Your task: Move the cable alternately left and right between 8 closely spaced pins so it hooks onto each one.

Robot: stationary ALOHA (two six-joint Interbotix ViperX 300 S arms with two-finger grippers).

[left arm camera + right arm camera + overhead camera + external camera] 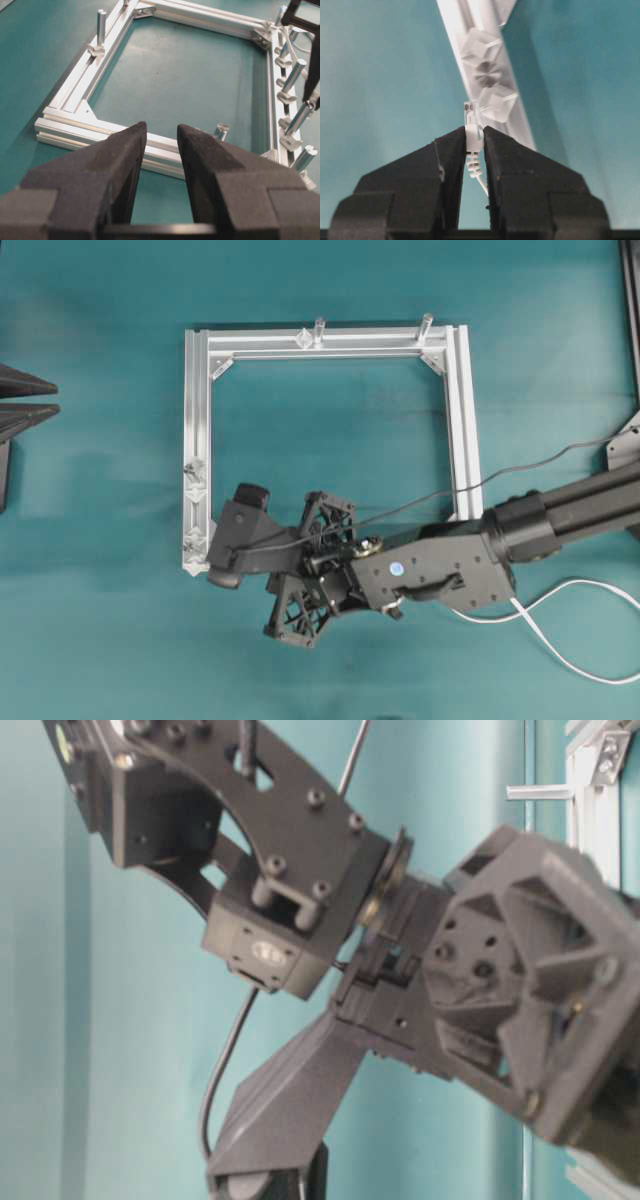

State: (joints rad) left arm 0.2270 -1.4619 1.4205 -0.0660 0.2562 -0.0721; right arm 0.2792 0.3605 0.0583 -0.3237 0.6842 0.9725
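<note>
My right gripper [475,131] is shut on the cable's small whitish plug [473,136], which sticks up just past the fingertips. The thin white cord drops back between the jaws. Right ahead of the plug are two translucent diamond-shaped pins [497,104] on the silver rail [522,127]. From overhead, the right gripper [215,555] reaches across to the lower end of the frame's left rail, beside the pins [195,537]. The rest of the cable [570,583] loops on the table at the right. My left gripper [161,127] hangs open and empty off to the left of the frame, far from the pins [288,98].
The square aluminium frame [460,420] lies flat on the teal table. Two shiny metal posts [320,330] [425,325] stand on its far rail. A black wire from the right arm [520,468] crosses the frame's right rail. The right wrist [300,870] fills the table-level view.
</note>
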